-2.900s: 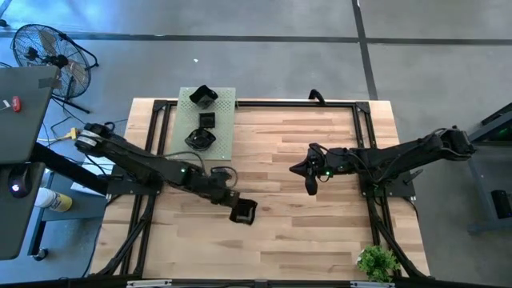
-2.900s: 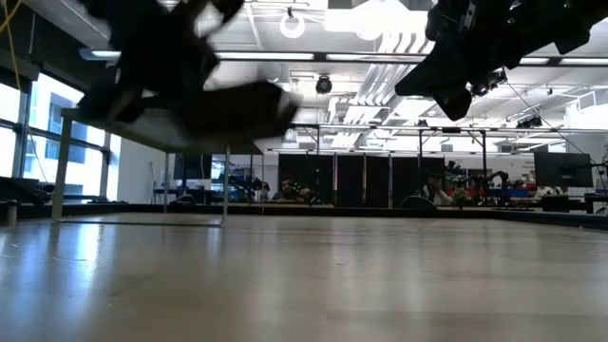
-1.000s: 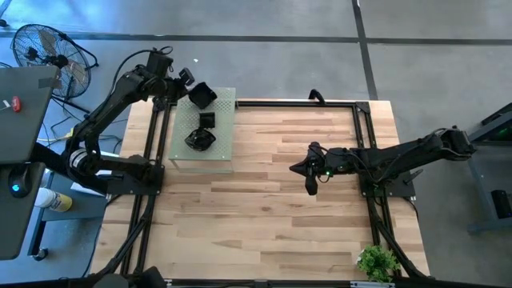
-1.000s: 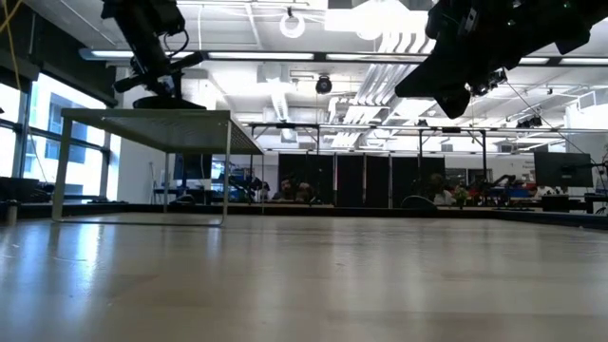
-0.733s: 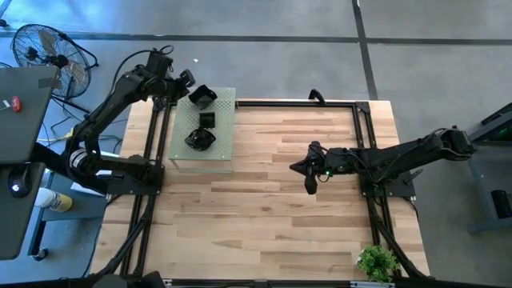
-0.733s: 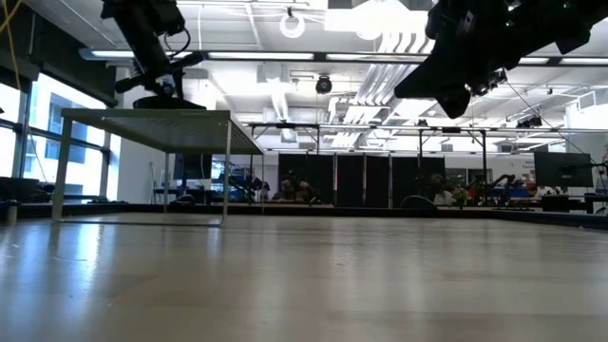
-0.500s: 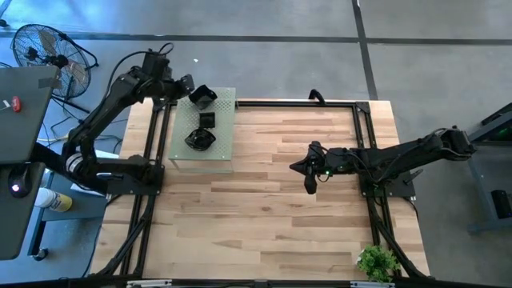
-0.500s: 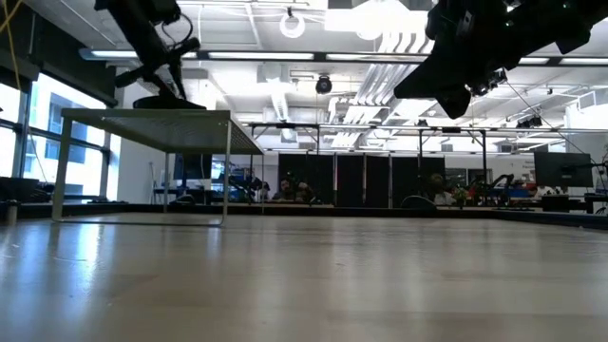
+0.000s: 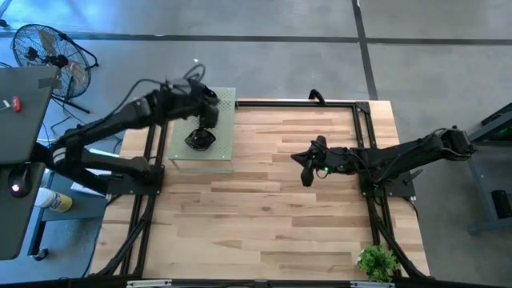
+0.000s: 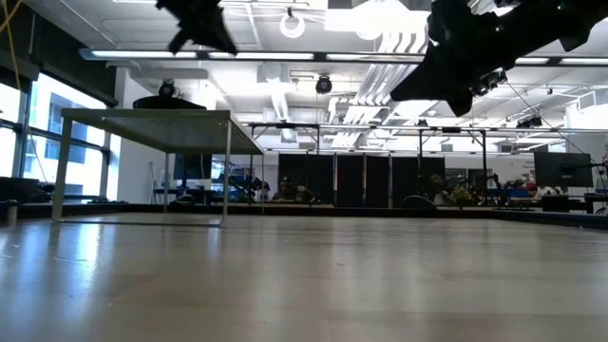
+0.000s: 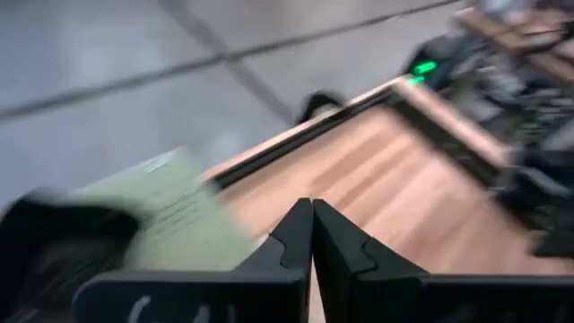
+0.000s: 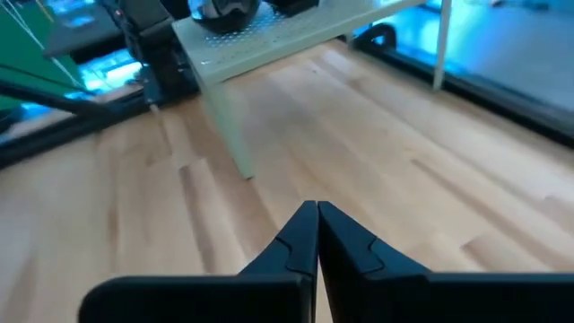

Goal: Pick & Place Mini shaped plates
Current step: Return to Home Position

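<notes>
Plates showing on board (image 9: pixel 223 150) | left fingers (image 11: pixel 292 239) together | right fingers (image 12: pixel 301 239) together

1. We see a grey concrete floor (image 9: pixel 264 48) crossed by dark seams around the wooden table (image 9: pixel 272 208);
2. a standing fan (image 9: pixel 44 50) sits on that floor off the table's far left corner, near a grey desk (image 9: pixel 18 104);
3. in the low view, tall windows (image 10: pixel 11 123) fill the left wall;
4. we find bright strip lights (image 10: pixel 313 55) and pale ducts (image 10: pixel 380 68) overhead;
5. dark panels (image 10: pixel 351 180) line the room's far side.
</notes>
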